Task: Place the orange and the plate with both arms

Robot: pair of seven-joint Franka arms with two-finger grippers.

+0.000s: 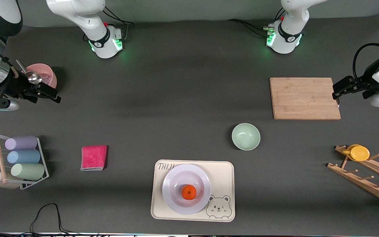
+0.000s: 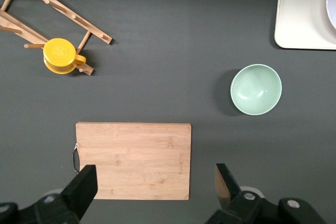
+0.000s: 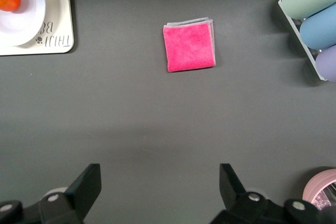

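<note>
Two Franka arms wait high at the ends of the dark table (image 1: 176, 98), both holding nothing: the left gripper (image 2: 153, 184) hangs over the edge of the bamboo cutting board (image 1: 304, 98) with its fingers (image 2: 84, 184) spread wide, and the right gripper (image 3: 160, 184) hangs over bare tabletop beside the pink cup (image 1: 44, 74) holding a metal spoon, fingers (image 3: 89, 184) likewise wide apart. Of the things on the table, the cream bear tray (image 1: 224, 184) (lettering at one corner, a bear face at another) lies nearest the front camera, mid-table. On it sits the white plate (image 1: 176, 184), faintly lavender, toward the tray's right-arm end, its rim just over the lettering. The orange (image 1: 189, 192) rests inside the plate's shallow centre, untouched by either gripper. The wooden drying rack (image 1: 367, 177) stands at the left arm's end with a yellow cup (image 1: 359, 153) hung on it. At the right arm's end a wire cup rack (image 1: 43, 166) carries lavender, blue and green tumblers lying on their sides. The pale green bowl (image 1: 245, 136) sits upright between the board and the tray. The folded pink cloth (image 1: 93, 157) lies flat between the cup rack and the tray.
</note>
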